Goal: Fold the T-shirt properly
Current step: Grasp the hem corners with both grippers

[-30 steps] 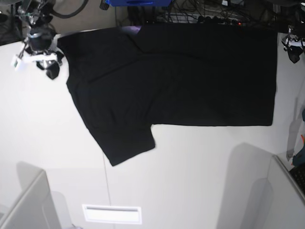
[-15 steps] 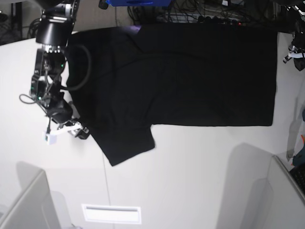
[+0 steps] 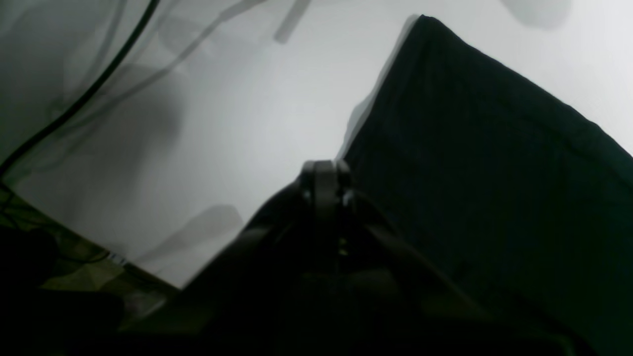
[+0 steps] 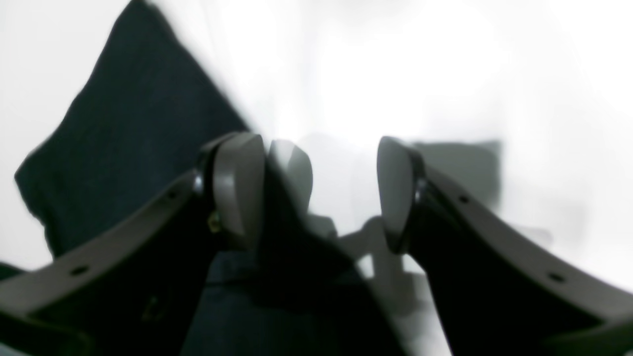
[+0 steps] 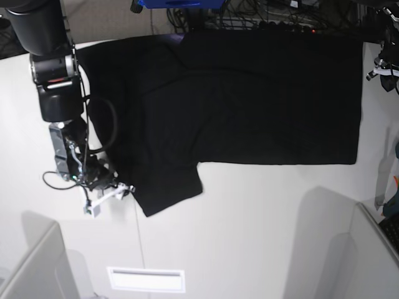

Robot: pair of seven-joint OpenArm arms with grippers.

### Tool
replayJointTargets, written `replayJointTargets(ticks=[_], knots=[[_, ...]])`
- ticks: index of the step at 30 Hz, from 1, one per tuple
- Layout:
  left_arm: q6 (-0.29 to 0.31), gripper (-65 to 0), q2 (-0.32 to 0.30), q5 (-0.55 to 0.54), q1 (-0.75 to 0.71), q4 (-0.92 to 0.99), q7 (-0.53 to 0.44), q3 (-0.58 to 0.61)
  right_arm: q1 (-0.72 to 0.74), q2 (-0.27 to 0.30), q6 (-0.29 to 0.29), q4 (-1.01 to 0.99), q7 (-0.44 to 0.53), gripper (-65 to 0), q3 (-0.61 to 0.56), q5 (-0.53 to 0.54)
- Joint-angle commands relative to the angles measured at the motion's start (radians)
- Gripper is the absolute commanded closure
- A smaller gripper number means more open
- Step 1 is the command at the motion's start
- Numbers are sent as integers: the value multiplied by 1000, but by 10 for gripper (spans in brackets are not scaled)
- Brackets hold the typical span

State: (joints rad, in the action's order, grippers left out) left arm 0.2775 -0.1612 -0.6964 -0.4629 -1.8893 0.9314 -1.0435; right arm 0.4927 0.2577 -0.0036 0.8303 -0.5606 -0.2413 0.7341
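Lying flat on the white table [image 5: 249, 218], plain side up: T-shirt [image 5: 249, 93]; right gripper [image 4: 321, 193], jaws apart over the near sleeve's edge, seemingly risks pinching one layer and dragging wrinkles; left gripper [image 3: 324, 185], clenched empty beside the hem corner.
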Motion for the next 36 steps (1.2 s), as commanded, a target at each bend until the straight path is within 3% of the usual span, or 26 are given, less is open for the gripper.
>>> replayJointTargets(ticks=[1, 11, 13, 17, 18, 23, 27, 29, 31, 36], knots=[[1, 0, -18, -9, -4, -16, -21, -8, 22, 2, 6, 21, -5, -342, -11, 11], [1, 0, -39, -7, 2, 21, -21, -7, -15, -28, 6, 47, 3, -323, -34, 5], [1, 0, -50, -7, 5, 53, -21, -7, -15, -28, 6, 47, 3, -243, -34, 5], [1, 0, -76, -7, 8, 135, -21, -2, -15, -25, 6, 47, 27, -26, -34, 5], [1, 0, -87, -7, 8, 147, -21, -1, -15, -25, 6, 47, 32, 0, -34, 5], [1, 0, -128, -7, 75, 178, -21, -1, -21, -27, 4, 47, 38, 0, -26, 5], [1, -351, -205, -7, 175, 215, -21, 76, -21, -30, 3, 53, 38, 0, -26, 6], [-2, -467, -245, -7, 238, 287, -21, 154, -21, -30, 3, 53, 38, 0, -26, 11], [-4, -482, -289, -7, 336, 403, -21, 245, -21, -41, 3, 54, 38, 0, -26, 11], [-4, -413, -354, 5, 560, 710, -28, 415, -21, -48, 3, 54, 37, 0, -26, 9]])
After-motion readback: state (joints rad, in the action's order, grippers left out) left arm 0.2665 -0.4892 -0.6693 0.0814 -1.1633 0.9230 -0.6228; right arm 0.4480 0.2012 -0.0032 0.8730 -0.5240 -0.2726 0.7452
